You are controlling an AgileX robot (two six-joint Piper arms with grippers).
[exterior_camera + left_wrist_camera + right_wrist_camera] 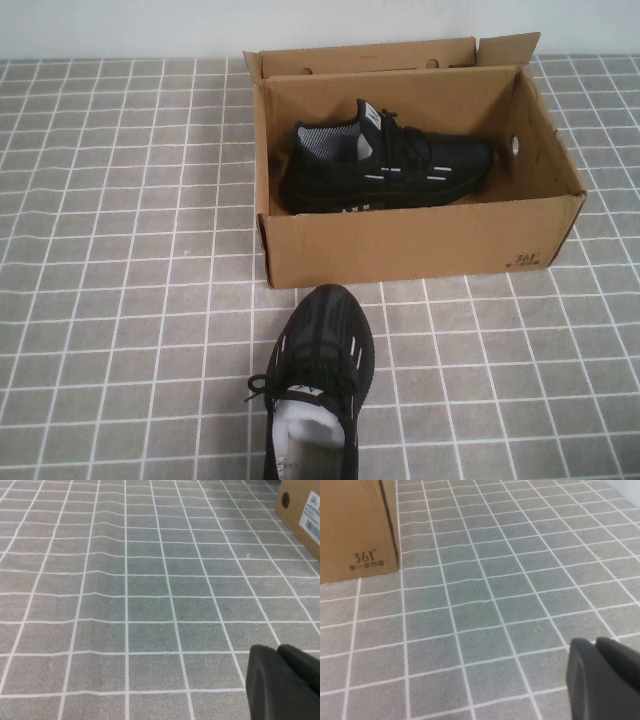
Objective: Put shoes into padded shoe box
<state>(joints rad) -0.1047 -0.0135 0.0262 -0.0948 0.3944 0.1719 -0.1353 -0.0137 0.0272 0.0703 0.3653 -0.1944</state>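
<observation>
1. Sitting upright inside the padded shoe box [420, 245], one black sneaker [395, 165] points its toe toward the robot's right, white dash stripes showing; the box stands open, flaps up, at the far middle of the table [120, 300].
2. Second sneaker [320, 385] sits upright on the table just in front of the box's near wall, toe toward the box, pale lining facing up, laces loose to its left.
3. Left gripper [280, 680] hangs over bare grid-patterned cloth, fingers pressed together, holding nothing; a box corner with a round hole shows well apart from it.
4. Right gripper [602, 677] hovers over the cloth too, near the box's printed corner; fingers look closed together, empty.
</observation>
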